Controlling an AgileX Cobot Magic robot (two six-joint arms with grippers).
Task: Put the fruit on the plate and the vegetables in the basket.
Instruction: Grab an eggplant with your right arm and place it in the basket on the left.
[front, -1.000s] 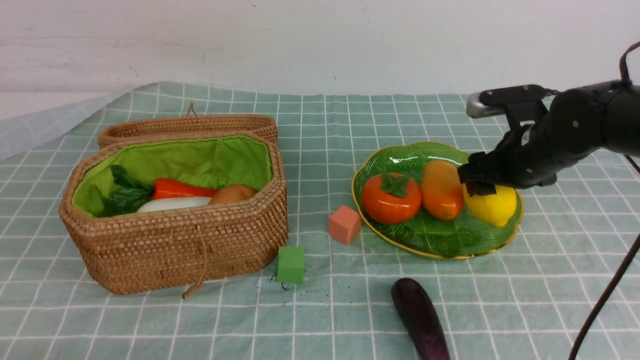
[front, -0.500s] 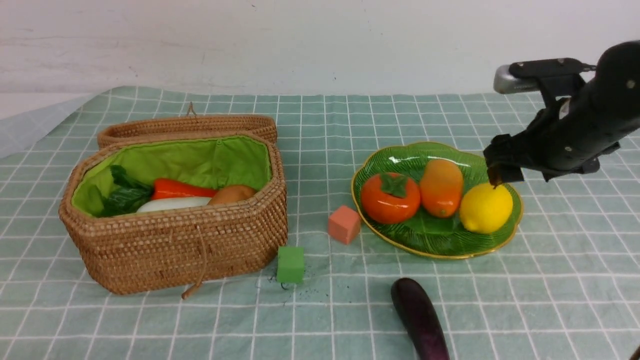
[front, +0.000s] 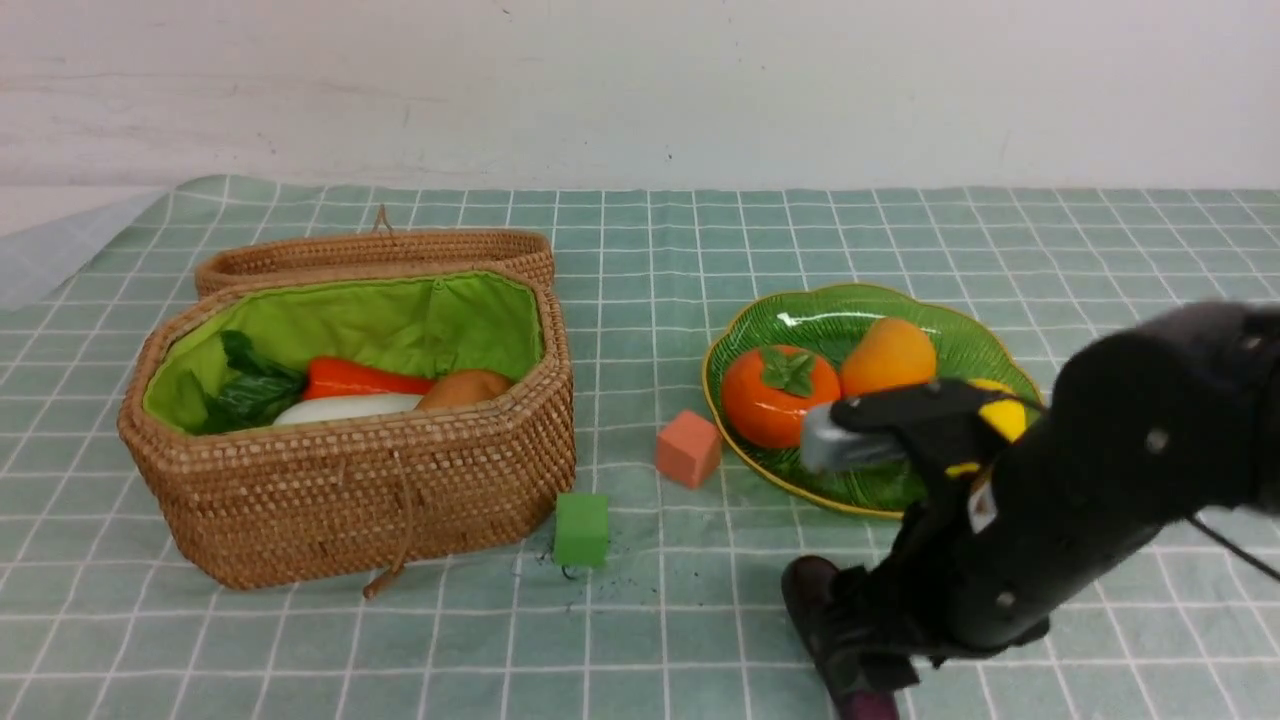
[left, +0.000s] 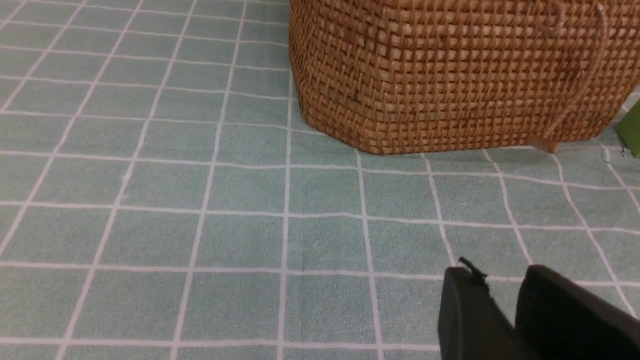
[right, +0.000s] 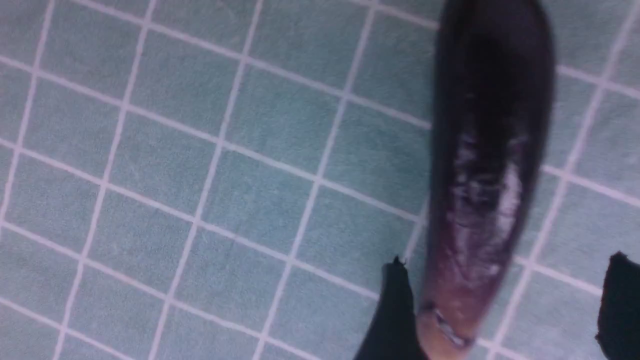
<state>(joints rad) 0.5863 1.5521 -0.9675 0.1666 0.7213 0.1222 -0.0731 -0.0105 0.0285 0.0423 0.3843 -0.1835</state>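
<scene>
Looking from the front, you see the right gripper (front: 860, 655) low over the eggplant (front: 806, 585), which lies on the checked cloth (front: 660, 250) on the robot's side of the plate (front: 790, 320) and well apart from the basket (front: 350, 490); the black arm hides most of the eggplant there, so only its dark end toward the plate and a purple tip below the arm show. Your right wrist view fills that gap: the eggplant (right: 487, 165) runs lengthwise between the two dark fingers (right: 395, 310), which stand wide on either side of it. One finger sits just beside the eggplant and the other is clearly apart, so nothing is gripped. On the plate, the persimmon (front: 775, 395) and the mango (front: 888, 355) are plain from the front, while the lemon (front: 1000, 412) is only a yellow sliver behind the arm; no wrist camera shows the plate. In the basket, the leafy greens (front: 250, 385), red pepper (front: 360, 378), white vegetable (front: 345, 407) and potato (front: 465, 387) lie against the green lining. A pink cube (front: 688, 448) sits between basket and plate, and a green cube (front: 582, 528) just off the basket's near corner. Your left gripper (left: 502, 310) appears only in the left wrist view, its jaws narrow with a thin gap and nothing between them, hovering over bare cloth near the basket's woven wall (left: 450, 75).
</scene>
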